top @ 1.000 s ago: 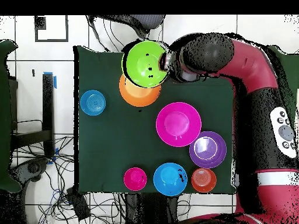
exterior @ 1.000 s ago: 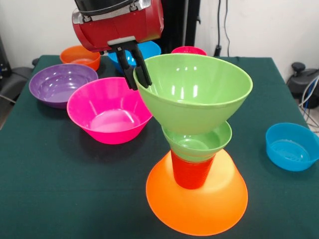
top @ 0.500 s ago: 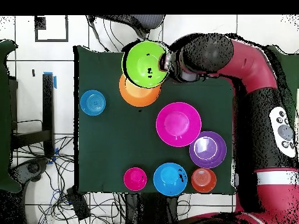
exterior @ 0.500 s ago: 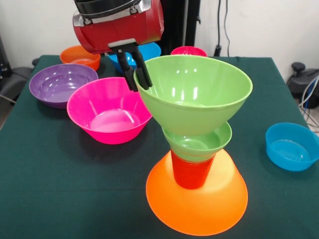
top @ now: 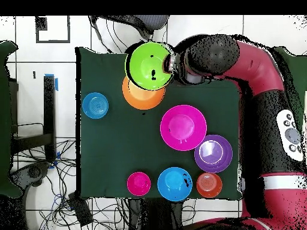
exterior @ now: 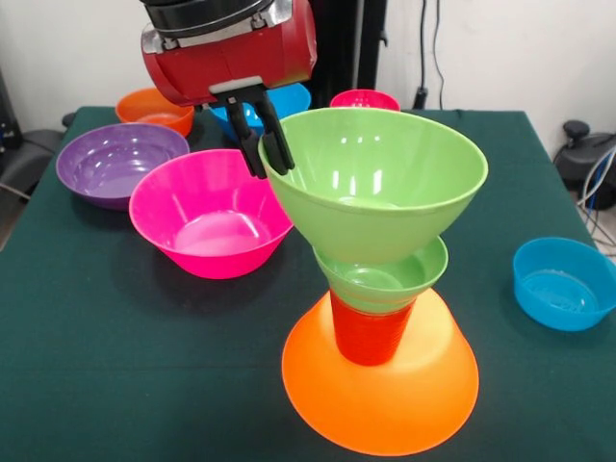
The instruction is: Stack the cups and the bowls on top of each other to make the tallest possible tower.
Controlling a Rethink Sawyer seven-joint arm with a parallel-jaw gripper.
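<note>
Gripper (exterior: 272,149) pinches large green bowl (exterior: 375,183) rim at 9 o'clock; light, glossy, slippery, likely tips easily atop tower (exterior: 377,318).

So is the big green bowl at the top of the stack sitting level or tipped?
Tipped. The big green bowl leans, its rim higher on the side where the gripper is shut on it, and it sits off-centre over the small green bowl.

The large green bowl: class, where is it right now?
In the front view the large green bowl tops the tower, held tilted over a small green bowl above the red cup, with the hand at its left rim.
</note>
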